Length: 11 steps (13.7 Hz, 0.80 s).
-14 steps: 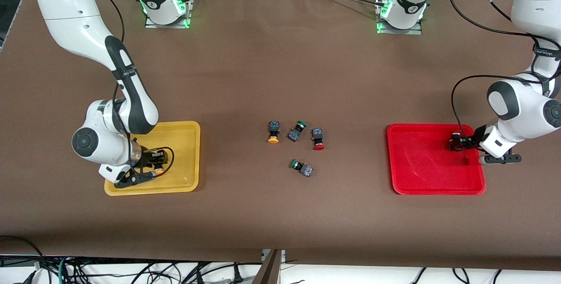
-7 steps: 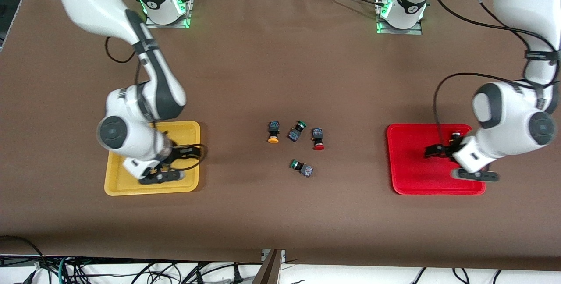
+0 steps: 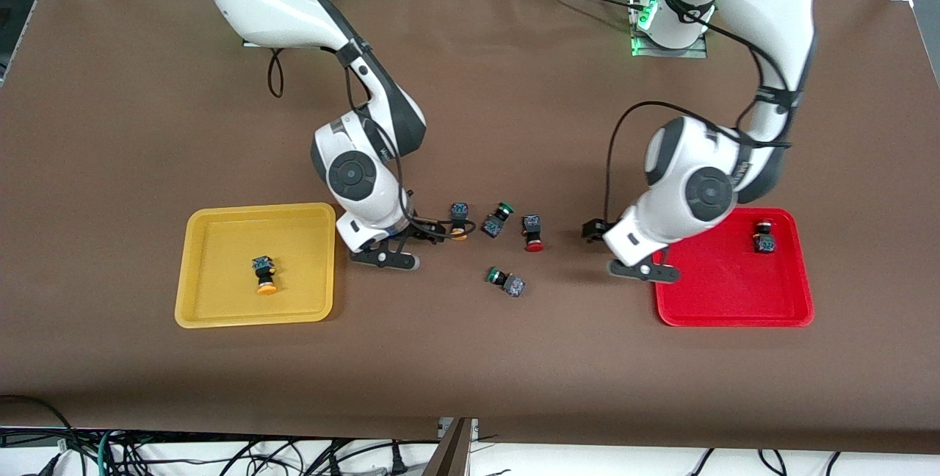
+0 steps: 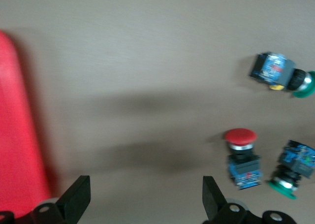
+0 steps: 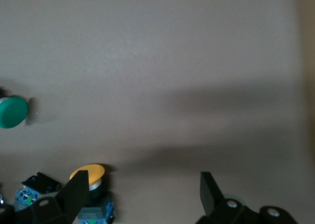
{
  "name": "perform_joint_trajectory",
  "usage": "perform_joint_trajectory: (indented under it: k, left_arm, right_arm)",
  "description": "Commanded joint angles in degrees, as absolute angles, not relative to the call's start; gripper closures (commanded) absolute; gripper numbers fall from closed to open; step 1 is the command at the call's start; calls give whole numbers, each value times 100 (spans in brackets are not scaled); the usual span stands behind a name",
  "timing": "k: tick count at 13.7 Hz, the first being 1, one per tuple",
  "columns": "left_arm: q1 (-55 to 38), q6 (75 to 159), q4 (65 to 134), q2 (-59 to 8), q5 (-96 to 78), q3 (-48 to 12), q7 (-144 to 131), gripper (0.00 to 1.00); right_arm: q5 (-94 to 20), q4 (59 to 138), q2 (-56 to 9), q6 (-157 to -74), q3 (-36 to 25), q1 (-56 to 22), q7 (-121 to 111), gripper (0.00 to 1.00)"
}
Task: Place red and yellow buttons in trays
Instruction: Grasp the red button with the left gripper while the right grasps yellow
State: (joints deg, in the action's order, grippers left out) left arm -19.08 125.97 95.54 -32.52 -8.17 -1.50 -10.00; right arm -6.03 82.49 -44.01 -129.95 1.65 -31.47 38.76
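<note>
A yellow-capped button (image 3: 264, 275) lies in the yellow tray (image 3: 220, 241). A red-capped button (image 3: 764, 237) lies in the red tray (image 3: 734, 292). In the table's middle lie a second yellow button (image 3: 458, 220) and a second red button (image 3: 532, 233). My right gripper (image 3: 429, 232) is open and empty, raised beside that yellow button; the right wrist view shows the button (image 5: 87, 177) by one finger of the gripper (image 5: 142, 184). My left gripper (image 3: 591, 230) is open and empty between the red button and the red tray. The left wrist view shows the gripper (image 4: 146, 189), the button (image 4: 242, 155) and the tray (image 4: 19, 135).
Two green-capped buttons lie among the middle group, one (image 3: 497, 219) between the yellow and red buttons, the other (image 3: 505, 280) nearer to the front camera. Both show in the left wrist view (image 4: 283, 74) (image 4: 293, 167). Brown table cloth lies all around.
Both arms have swung from their trays toward the table's middle. The yellow button stays in the yellow tray and the red button in the red tray, both let go.
</note>
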Motion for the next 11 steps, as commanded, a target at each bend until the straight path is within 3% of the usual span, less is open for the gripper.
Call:
perform_joint_trajectory:
  k: [1,11]
  left_arm:
    - [-2424,12989,9527,-3611,-949,-35,-1440,0]
    - [-3102,13534,9580,-4051,-932,-35,-2443,0]
  right_arm:
    - [-808,8183,-4613,-13139,123,-3348,4104,0]
    - [-888,8297,-4808,-13878,132,-3963,4939,1]
